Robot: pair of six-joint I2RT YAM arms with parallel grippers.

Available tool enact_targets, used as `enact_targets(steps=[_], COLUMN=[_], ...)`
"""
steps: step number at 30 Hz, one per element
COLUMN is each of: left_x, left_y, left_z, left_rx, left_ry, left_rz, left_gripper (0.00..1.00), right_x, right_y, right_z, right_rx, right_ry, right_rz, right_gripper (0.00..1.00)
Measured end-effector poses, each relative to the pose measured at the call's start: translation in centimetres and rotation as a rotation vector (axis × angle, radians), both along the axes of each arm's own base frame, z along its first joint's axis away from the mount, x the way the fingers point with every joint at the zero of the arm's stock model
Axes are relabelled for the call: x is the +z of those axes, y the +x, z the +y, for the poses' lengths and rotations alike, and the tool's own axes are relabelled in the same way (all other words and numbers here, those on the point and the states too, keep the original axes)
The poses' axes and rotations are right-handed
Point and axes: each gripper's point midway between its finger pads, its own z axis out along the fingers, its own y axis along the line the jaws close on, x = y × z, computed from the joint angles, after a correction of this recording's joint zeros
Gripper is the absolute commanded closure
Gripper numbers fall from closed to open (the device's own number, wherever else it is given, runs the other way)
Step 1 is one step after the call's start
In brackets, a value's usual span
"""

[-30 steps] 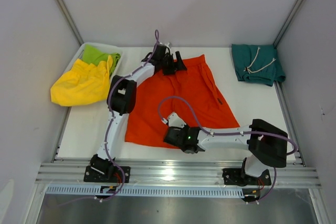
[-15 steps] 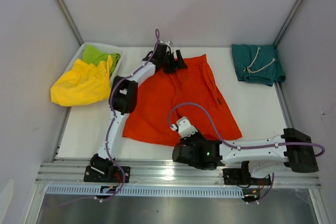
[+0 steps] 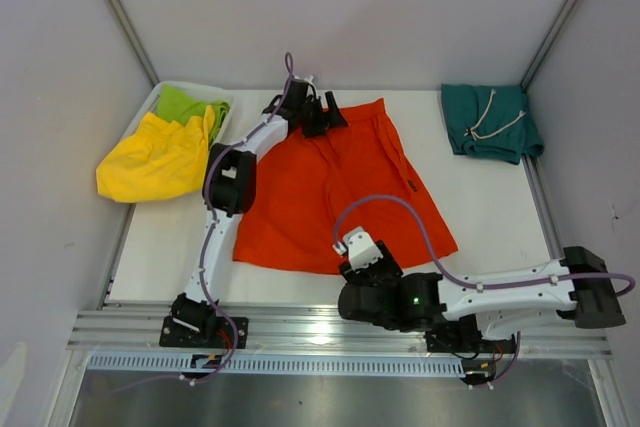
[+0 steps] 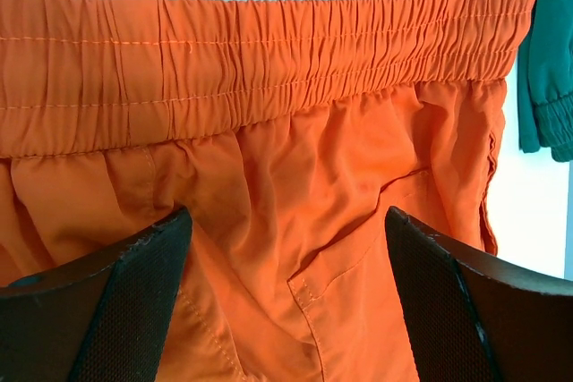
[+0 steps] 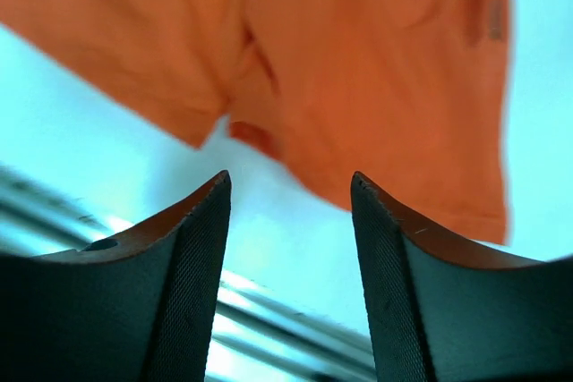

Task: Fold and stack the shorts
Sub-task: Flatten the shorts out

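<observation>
The orange shorts lie spread flat mid-table, waistband at the far side and leg hems toward the near edge. My left gripper hovers open just inside the waistband, with cloth below its fingers but not pinched. Near the front edge, my right gripper is open and holds nothing. The orange hem lies just beyond its fingertips. Teal shorts with white drawstrings sit folded at the back right.
A white bin at the back left holds yellow shorts and lime-green shorts. The metal rail runs along the front edge under my right wrist. Frame posts stand at both sides.
My right gripper, shut on the front hem a second ago, rose, then opened and let the cloth go. The left gripper shifted slightly left.
</observation>
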Motion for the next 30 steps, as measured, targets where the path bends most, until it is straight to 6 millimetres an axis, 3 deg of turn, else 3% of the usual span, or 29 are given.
enact_targets(steps=[5, 11, 15, 18, 23, 26, 30], left_x=[0.2, 1.6, 5.2, 8.8, 13.2, 14.1, 12.8], left_y=[-0.3, -3.0, -4.1, -4.8, -5.9, -6.0, -6.3], left_z=[0.6, 1.9, 2.9, 3.8, 4.8, 5.0, 5.6], left_rx=[0.004, -0.002, 0.005, 0.016, 0.022, 0.02, 0.025], left_ry=[0.01, 0.045, 0.074, 0.082, 0.081, 0.091, 0.128], left_rz=[0.007, 0.033, -0.015, -0.078, -0.163, -0.189, -0.17], left_gripper=[0.08, 0.06, 0.05, 0.05, 0.04, 0.03, 0.02], right_x=[0.5, -1.3, -1.5, -1.5, -1.4, -2.0, -2.8], right_y=[-0.6, 1.9, 5.6, 7.9, 11.2, 12.0, 12.0], right_z=[0.9, -0.8, -2.9, -4.9, -10.2, -13.0, -13.3], right_rx=[0.02, -0.089, -0.233, -0.34, -0.553, -0.652, -0.661], right_ry=[0.224, 0.386, 0.472, 0.528, 0.655, 0.691, 0.701], right_rz=[0.145, 0.29, 0.328, 0.34, 0.333, 0.329, 0.367], right_gripper=[0.43, 0.52, 0.5, 0.42, 0.4, 0.41, 0.38])
